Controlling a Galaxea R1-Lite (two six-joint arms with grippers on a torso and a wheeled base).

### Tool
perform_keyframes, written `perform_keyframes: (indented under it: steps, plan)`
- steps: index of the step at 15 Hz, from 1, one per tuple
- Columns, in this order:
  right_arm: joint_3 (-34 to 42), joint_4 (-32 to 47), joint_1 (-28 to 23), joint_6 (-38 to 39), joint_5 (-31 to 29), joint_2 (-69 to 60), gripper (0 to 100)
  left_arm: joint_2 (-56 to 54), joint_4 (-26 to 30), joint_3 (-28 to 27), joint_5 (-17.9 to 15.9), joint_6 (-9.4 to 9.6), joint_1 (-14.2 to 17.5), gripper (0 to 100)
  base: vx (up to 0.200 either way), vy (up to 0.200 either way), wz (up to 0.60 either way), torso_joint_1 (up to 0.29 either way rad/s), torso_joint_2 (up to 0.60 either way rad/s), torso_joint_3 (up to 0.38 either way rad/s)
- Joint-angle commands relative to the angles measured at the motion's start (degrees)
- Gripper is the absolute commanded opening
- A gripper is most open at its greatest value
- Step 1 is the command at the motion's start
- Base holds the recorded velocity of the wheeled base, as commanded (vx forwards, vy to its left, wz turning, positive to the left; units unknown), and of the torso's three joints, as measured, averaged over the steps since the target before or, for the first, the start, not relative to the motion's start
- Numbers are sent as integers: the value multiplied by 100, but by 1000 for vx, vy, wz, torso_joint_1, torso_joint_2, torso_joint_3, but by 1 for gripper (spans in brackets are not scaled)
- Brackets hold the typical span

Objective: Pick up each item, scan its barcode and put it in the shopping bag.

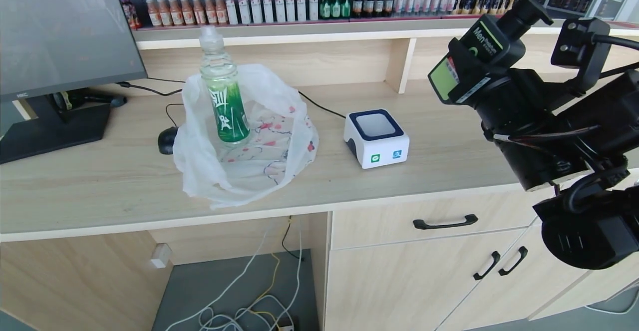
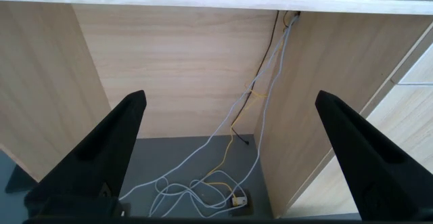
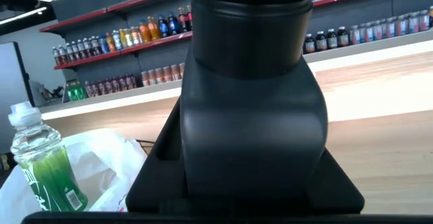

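Now: right gripper clamps a dark bottle, upper right of the head view; left gripper spread wide, empty.
We cannot make out the right fingers behind that dark bottle. A clear green-labelled bottle stands upright inside the white shopping bag, left of centre on the counter; the white scanner sits just right of the bag, apart from it.

A pale wooden counter is running across the middle of the frame. A white shopping bag is sitting on it left of centre. A white, blue-topped scanner is standing just right of centre, apart from the bag. A black mouse is lying at the bag's left edge, and a monitor stand is resting at far left.
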Motion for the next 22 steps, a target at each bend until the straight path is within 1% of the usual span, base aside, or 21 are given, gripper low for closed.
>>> perform_keyframes:
  steps: [1,6,9,11,15,17,19,20,22]
  plan:
    - [-43,-3,15,-1,99,-1,0,-2,-7,0,-2,2,10,100,0,0,0,0,0,0]
    - [-61,-12,200,17,214,183,0,-2,-7,0,-2,2,10,100,0,0,0,0,0,0]
    - [-61,32,296,245,231,236,0,-2,-7,0,-2,2,10,100,0,0,0,0,0,0]
    - [-201,393,314,447,301,245,0,-2,-7,0,-2,2,10,100,0,0,0,0,0,0]
    - [-1361,1518,358,1414,328,623,0,-2,-7,0,-2,2,10,100,0,0,0,0,0,0]
    - [-1942,2150,358,1818,328,755,0,-2,-7,0,-2,2,10,100,0,0,0,0,0,0]
    - [-2390,2616,384,2135,319,886,0,-2,-7,0,-2,2,10,100,0,0,0,0,0,0]
    - [-2636,2739,446,2302,310,1001,0,-2,-7,0,-2,2,10,100,0,0,0,0,0,0]
    - [-2768,2748,630,2609,249,1080,0,-2,-7,0,-2,2,10,100,0,0,0,0,0,0]
